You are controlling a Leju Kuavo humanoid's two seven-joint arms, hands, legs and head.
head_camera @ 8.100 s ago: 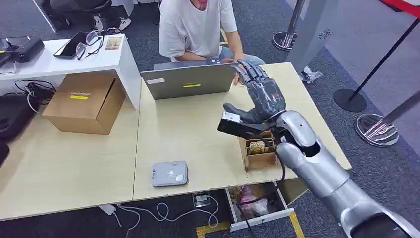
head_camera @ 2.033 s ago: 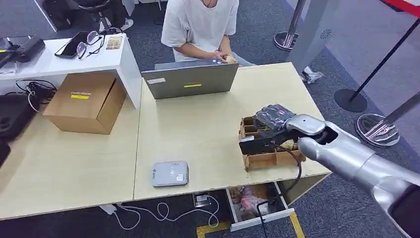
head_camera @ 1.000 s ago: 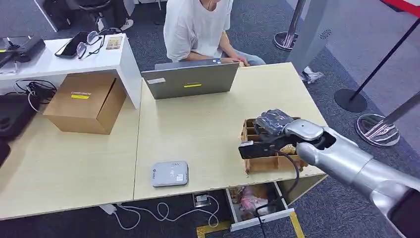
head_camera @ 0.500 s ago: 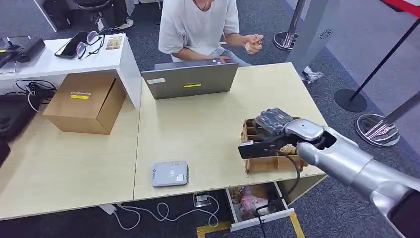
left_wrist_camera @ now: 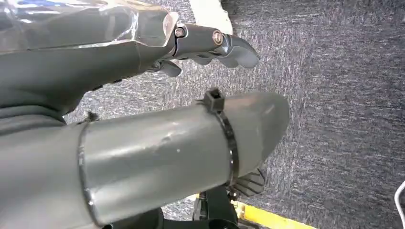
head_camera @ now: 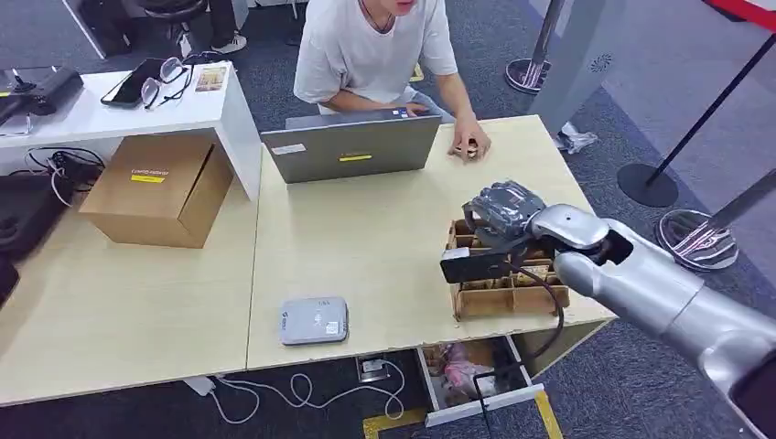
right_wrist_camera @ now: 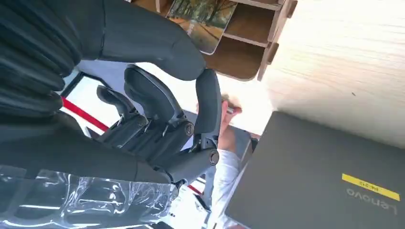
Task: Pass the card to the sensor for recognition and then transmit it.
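My right hand (head_camera: pixel 499 212) hovers just over the far left corner of the wooden card box (head_camera: pixel 499 297) near the table's right edge. Its fingers (right_wrist_camera: pixel 157 109) are curled in and the thumb tip lies against a finger; I see no card between them. A card with a tree picture (right_wrist_camera: pixel 203 16) lies in one of the box's compartments. The grey card sensor (head_camera: pixel 313 320) sits flat by the table's front edge, well left of the box. My left hand (left_wrist_camera: pixel 143 47) hangs over dark carpet with fingers extended, holding nothing.
A person sits behind the grey laptop (head_camera: pixel 352 146), with one hand (head_camera: pixel 469 144) resting on the table beside it. A cardboard box (head_camera: pixel 156 187) stands at the far left. An open drawer (head_camera: pixel 476 375) juts out below the table front. Barrier posts (head_camera: pixel 645 178) stand at the right.
My right hand has come down over the card box, fingers now curled. The person's raised hand came down onto the table next to the laptop.
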